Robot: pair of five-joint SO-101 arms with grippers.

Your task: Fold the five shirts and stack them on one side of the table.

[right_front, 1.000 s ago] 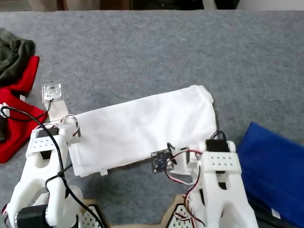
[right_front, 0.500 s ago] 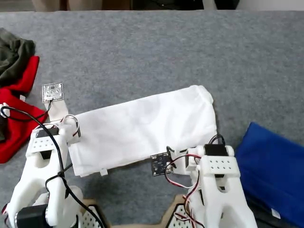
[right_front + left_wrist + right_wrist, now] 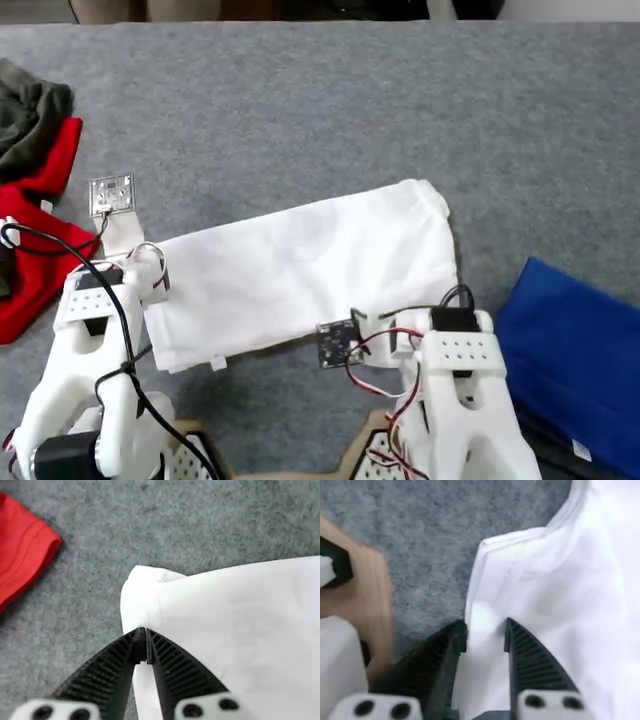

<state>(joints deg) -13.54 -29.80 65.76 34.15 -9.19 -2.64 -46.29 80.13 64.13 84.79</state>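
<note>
A white shirt [image 3: 310, 270], folded into a long strip, lies across the middle of the grey table [image 3: 320, 110]. My left gripper [image 3: 152, 272] sits at the strip's left end. In the left wrist view it [image 3: 144, 642] is shut on the hem of the white shirt [image 3: 225, 620] near a corner. My right gripper [image 3: 402, 320] is at the strip's near edge toward its right end. In the right wrist view it [image 3: 485, 630] stands open, with white shirt [image 3: 555, 595] cloth lying between its two fingers.
A red shirt [image 3: 40, 235] and a dark green one [image 3: 28, 115] lie bunched at the left edge. A blue shirt [image 3: 575, 360] lies flat at the near right. The far right of the table is bare grey felt.
The right arm has drawn back a little toward the near table edge. The left arm and the white shirt have stayed put.
</note>
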